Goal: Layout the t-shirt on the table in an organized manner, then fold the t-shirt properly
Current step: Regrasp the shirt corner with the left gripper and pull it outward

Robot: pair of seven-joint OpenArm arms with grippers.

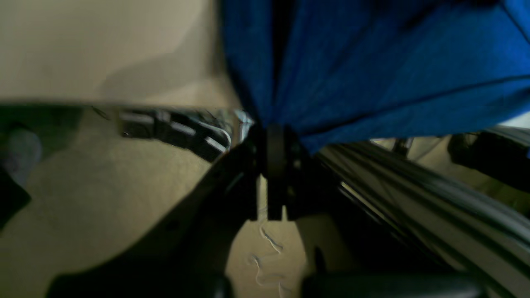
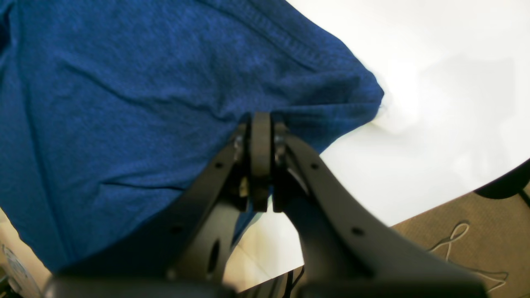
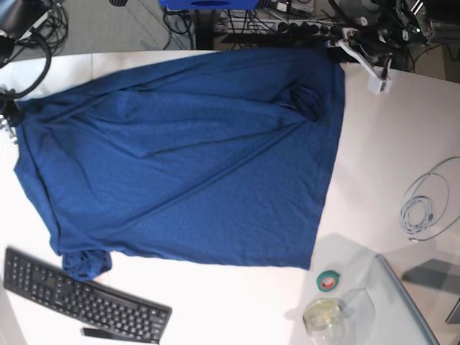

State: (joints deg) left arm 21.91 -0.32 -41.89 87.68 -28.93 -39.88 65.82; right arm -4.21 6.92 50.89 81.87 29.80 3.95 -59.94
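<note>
T-shirt (image 3: 194, 165) lies spread across the white bench (image 3: 388, 158), wrinkled, with diagonal creases and one sleeve bunched just beside the black keyboard (image 3: 79, 298). Left gripper (image 1: 275, 134) is at the shirt's far corner by the bench edge, jaws clenched on a gathered bit of the blue cloth. Right gripper (image 2: 261, 124) is at the opposite far corner, jaws clenched on the fabric close to a stitched hem. Coiled grey cable (image 3: 424, 205) sits well apart from the cloth; green tape roll (image 3: 328, 281) and a glass jar (image 3: 321, 316) sit close to its near right corner.
</note>
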